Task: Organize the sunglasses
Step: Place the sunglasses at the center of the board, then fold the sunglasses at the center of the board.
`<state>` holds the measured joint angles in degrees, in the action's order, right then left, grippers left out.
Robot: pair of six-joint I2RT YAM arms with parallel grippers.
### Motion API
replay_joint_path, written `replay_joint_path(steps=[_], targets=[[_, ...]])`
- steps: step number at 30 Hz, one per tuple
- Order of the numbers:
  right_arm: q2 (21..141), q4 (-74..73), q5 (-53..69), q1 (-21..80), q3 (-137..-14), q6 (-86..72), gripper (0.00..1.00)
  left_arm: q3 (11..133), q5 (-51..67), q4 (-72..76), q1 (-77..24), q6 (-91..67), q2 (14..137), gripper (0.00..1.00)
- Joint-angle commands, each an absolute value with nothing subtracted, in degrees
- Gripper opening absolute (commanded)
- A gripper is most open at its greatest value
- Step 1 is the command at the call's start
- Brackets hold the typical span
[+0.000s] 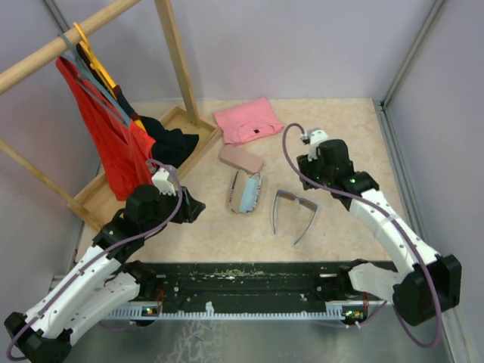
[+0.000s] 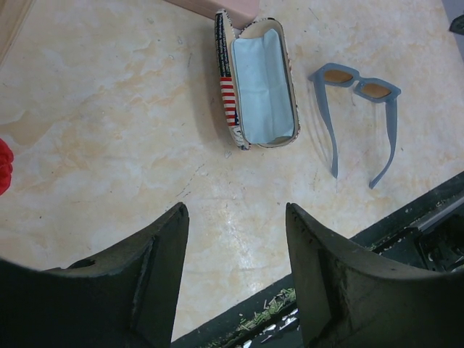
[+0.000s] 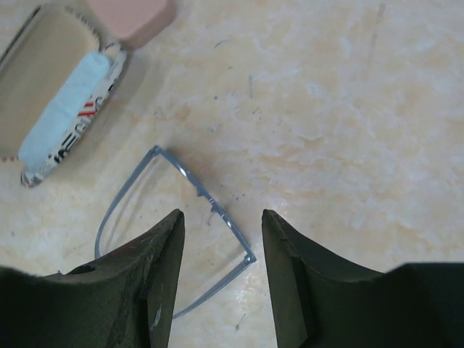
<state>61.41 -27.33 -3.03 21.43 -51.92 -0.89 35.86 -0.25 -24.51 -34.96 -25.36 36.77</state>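
At the near edge of the top view, the black base rail (image 1: 249, 283) carries both arms. The left gripper (image 2: 235, 217) hangs at about 9 o'clock on the beige marbled tabletop (image 1: 340, 121). Its claw is released, with the jaws apart over bare surface.

The right gripper (image 3: 221, 217) is also released and grasps nothing. Its jaws stand apart above the grey-blue plastic sunglasses (image 1: 295, 208), which lie flat near the table's middle.

The sunglasses are unfolded. In the top view the front bar is on the far side and both temples run back toward 6 to 7 o'clock.

The views show the lenses differently. They look amber-brown from the left wrist, dark from above, and are reduced to a thin outline from the right wrist.

Just at 9 o'clock of the sunglasses, and apart from them, lies the open oblong flag-patterned case (image 2: 226, 94). Its long axis runs roughly 12 to 6. Inside it is a light blue cloth (image 2: 262, 80), which the left wrist view shows most fully.

A closed pink oblong case (image 1: 242, 159) sits at the flag case's far end. I cannot tell whether the two touch.

Only the top view reaches farther. There it shows a folded pink garment (image 1: 248, 121) at 12 o'clock. At 10 o'clock is a shallow wooden tray (image 1: 91, 198) holding black fabric (image 1: 172, 144). Above the tray, a wooden rack (image 1: 174, 45) has a red garment (image 1: 106, 144) hanging from it.
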Motion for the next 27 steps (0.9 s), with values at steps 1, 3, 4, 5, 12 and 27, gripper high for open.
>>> replay_joint_path(steps=[1, 3, 4, 5, 12, 27], targets=[[70.33, -36.89, 9.33, 21.45, -59.49, 15.28, 0.48, 36.39, 1.02, -23.60, -34.63, -23.87, 36.42, 0.62], [74.08, -38.59, 9.22, 21.45, -61.39, 18.25, 0.48, 36.30, 1.42, -23.39, -34.68, -23.80, 36.83, 0.62], [76.05, -39.34, 9.26, 21.45, -62.22, 19.81, 0.48, 36.34, 1.67, -23.30, -34.65, -23.73, 37.01, 0.62], [77.86, -40.00, 9.52, 21.45, -63.30, 21.55, 0.48, 36.45, 1.91, -23.37, -34.71, -23.63, 37.27, 0.62], [87.55, -41.55, 8.76, 21.29, -66.34, 28.19, 0.46, 36.39, 1.87, -23.31, -34.72, -23.40, 37.20, 0.63], [95.70, -43.85, 11.14, 20.84, -70.15, 30.46, 0.41, 36.39, 1.31, -23.44, -34.72, -23.58, 37.70, 0.63]])
